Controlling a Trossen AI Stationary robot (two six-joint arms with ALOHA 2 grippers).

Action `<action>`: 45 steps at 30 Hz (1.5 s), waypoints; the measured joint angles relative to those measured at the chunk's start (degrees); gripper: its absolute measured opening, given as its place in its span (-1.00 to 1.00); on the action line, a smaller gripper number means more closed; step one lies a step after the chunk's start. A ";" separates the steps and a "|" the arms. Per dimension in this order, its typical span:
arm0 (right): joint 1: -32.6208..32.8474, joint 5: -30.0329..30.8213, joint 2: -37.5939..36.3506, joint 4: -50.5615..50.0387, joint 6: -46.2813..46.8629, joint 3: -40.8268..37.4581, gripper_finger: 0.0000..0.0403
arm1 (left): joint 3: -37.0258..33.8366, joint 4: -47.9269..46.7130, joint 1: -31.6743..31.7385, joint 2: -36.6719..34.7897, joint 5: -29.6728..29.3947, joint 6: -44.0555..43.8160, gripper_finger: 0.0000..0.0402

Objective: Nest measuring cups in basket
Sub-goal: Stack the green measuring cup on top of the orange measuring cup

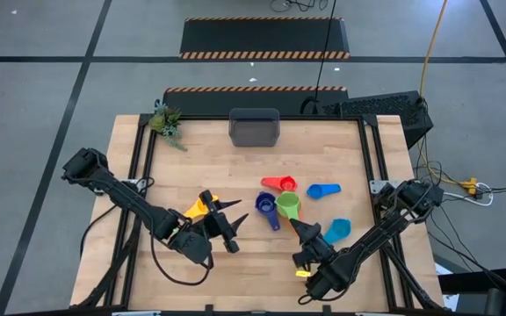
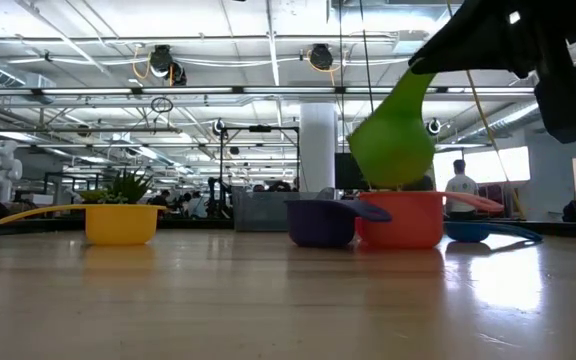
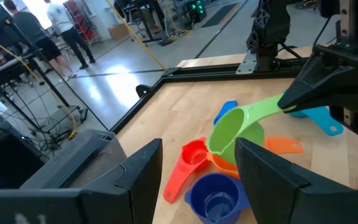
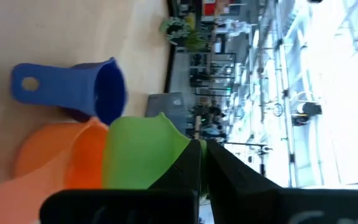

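Gripping the green cup's [image 1: 288, 205] handle, the shut right pincer [image 1: 295, 225] holds it over the orange cup [image 3: 284, 145].

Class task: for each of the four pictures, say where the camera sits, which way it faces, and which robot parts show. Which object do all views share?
High: overhead, facing down; both arms, basket.
Low: at tabletop height, facing the room; right hand above.
Left wrist: on the left arm, facing the cups; open left hand, right hand beyond.
Right wrist: on the right arm; its fingers pinch the handle.
Shared: green cup.
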 joint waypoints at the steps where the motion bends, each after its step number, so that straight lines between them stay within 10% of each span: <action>1: 0.00 0.18 0.00 0.02 -0.23 0.00 -1.00 | 0.00 0.00 0.00 -0.01 0.03 -0.02 0.01; 27: -0.37 10.26 -0.02 40.05 -33.28 -14.33 -1.00 | 0.00 0.00 0.55 0.02 0.30 -0.30 0.01; 45: 1.67 10.05 -0.02 41.17 -34.24 -14.62 -1.00 | 0.00 -3.04 0.55 0.02 0.66 -2.51 0.01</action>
